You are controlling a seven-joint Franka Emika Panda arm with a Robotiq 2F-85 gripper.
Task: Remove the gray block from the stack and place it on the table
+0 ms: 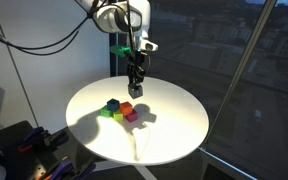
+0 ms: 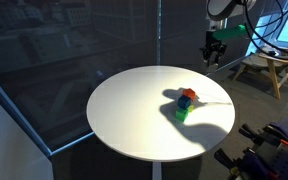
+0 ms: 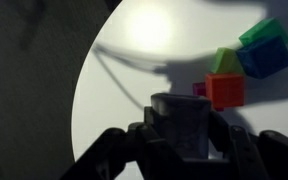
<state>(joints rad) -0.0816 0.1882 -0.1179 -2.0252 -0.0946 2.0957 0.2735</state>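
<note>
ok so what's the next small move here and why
Probably lower the gripper toward a bare patch of table, clear of the coloured cubes, before opening. In the wrist view it appears shut on the gray block, which is already off the cubes, and in an exterior view it hangs well above the tabletop.

Wrist view, bottom edge: the gripper [image 3: 184, 152] is cut off, the gray block [image 3: 184, 120] in it dim and blurred. Center right, the orange cube [image 3: 225, 90] hides most of the magenta cube [image 3: 198, 89].

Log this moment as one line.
tool: raised over table, shut on gray block | stack: green, blue, orange, magenta cubes on table | gray block: not yet placed
</note>
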